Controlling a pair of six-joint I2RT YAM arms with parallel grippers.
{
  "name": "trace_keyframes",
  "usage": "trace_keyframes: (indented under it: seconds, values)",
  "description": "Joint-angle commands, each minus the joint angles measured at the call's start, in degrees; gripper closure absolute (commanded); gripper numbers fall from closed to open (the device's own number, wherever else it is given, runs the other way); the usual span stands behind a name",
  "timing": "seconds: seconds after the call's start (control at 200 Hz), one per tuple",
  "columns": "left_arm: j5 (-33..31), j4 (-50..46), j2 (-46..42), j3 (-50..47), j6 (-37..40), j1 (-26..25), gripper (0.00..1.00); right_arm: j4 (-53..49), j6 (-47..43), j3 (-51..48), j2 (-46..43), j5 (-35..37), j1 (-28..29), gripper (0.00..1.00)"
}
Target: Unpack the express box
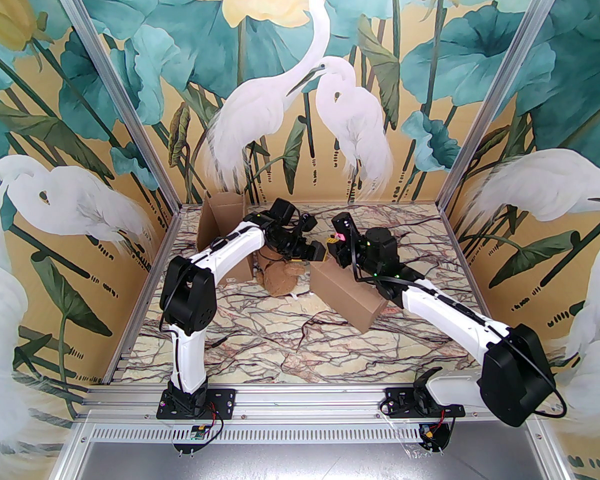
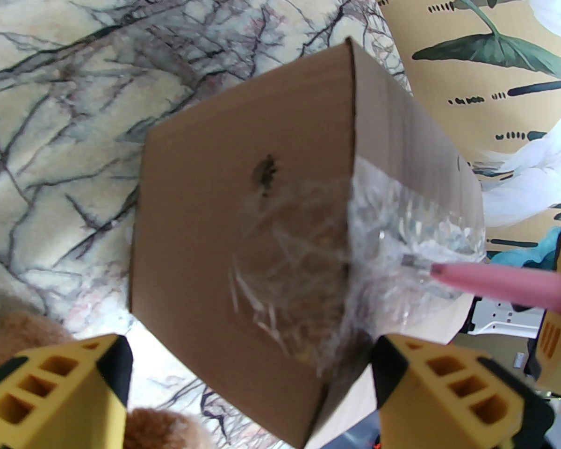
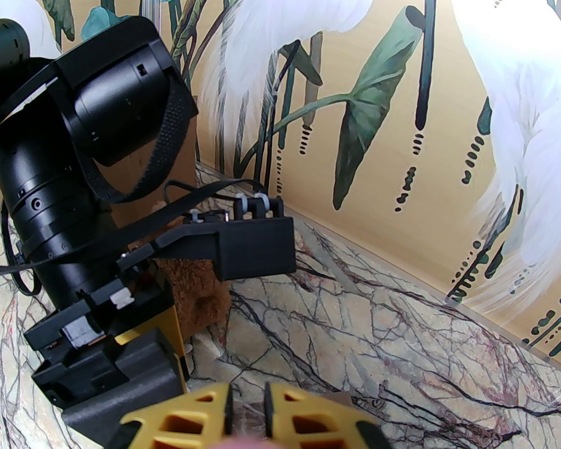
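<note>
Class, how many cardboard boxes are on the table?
2. The back-left box stands behind the left arm; the mid-table box lies right of the plush toy. The arms may hide more.

Box (image 1: 347,295), plush toy (image 1: 280,278) mid-scene; foreground free

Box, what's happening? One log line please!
left gripper: open, flanking box | right gripper: shut on pink tool | tool tip: at tape

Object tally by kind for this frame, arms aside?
Cardboard boxes: 2 (taped box, back-left box)
Plush toy: 1
Pink tool: 1
Total: 4
</note>
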Motion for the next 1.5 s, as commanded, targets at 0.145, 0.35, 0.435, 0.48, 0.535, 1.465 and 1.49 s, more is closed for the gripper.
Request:
trace_keyframes:
  seconds: [0.145,0.35,0.435,0.48,0.535,1.465,1.49]
  values:
    - [-6.19,-0.61,5.02,-0.25,0.17,0.19,0.23,-4.51,-2.13,-1.18,-0.35,-0.94,0.1,1.0]
    - [-7.43,0.39,5.71,-1.91,-1.52,1.27,0.34,-5.91,-3.23,-2.82,-2.91,-1.3,0.05,1.0]
    - [-7.98,0.93,5.79,-2.8,-2.67,1.96,0.38,-7.0,-3.41,-3.4,-3.88,-1.55,-0.04,1.0]
    - [-8.01,1.29,5.67,-3.26,-3.06,2.27,0.39,-7.39,-3.4,-3.8,-4.44,-1.68,-0.02,1.0]
    - [-8.6,1.55,5.58,-3.6,-3.63,2.58,0.42,-7.89,-3.34,-4.34,-5.42,-1.63,-0.01,1.0]
    - [-12.47,2.7,6.58,-3.49,-9.92,4.4,0.49,-22.01,4.0,-8.43,-18.51,-1.54,-0.17,1.0]
    - [-12.62,2.72,6.57,-3.5,-10.11,4.45,0.49,-22.55,4.26,-8.49,-18.9,-1.28,-0.18,1.0]
